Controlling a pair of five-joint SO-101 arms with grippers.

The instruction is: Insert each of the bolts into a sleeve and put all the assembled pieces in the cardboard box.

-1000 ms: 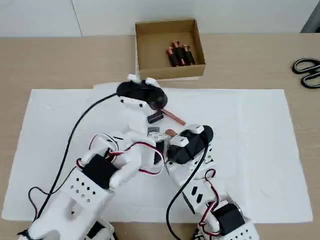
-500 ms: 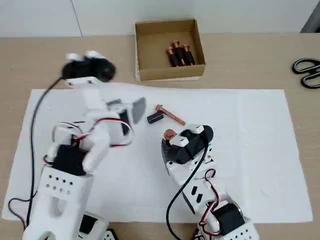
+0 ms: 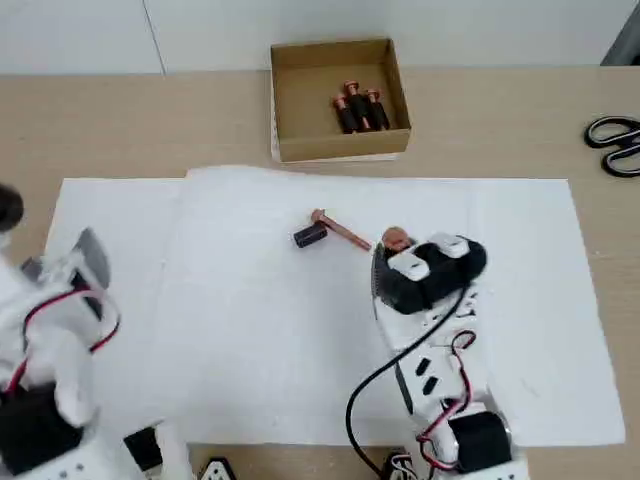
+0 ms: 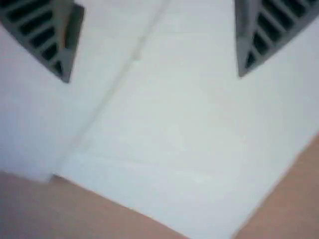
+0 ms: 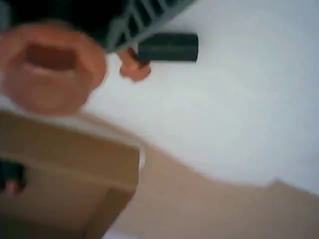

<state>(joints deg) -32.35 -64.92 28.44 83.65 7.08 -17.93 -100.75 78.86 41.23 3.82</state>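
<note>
In the high view my right gripper stands right of the sheet's middle, shut on a copper bolt whose head points toward the box. The right wrist view has that bolt's head large and close, with dark gripper parts over its shank. A loose copper bolt lies on the sheet, touching a black sleeve. The cardboard box at the back holds three assembled pieces. My left gripper is at the far left, open, its fingers wide apart over bare paper.
A white paper sheet covers most of the wooden table. Scissors lie at the right edge. The left arm's body fills the near left corner.
The left arm swung away from the loose bolt and sleeve to the far left. My right gripper carried its bolt to the right and a little farther back.
</note>
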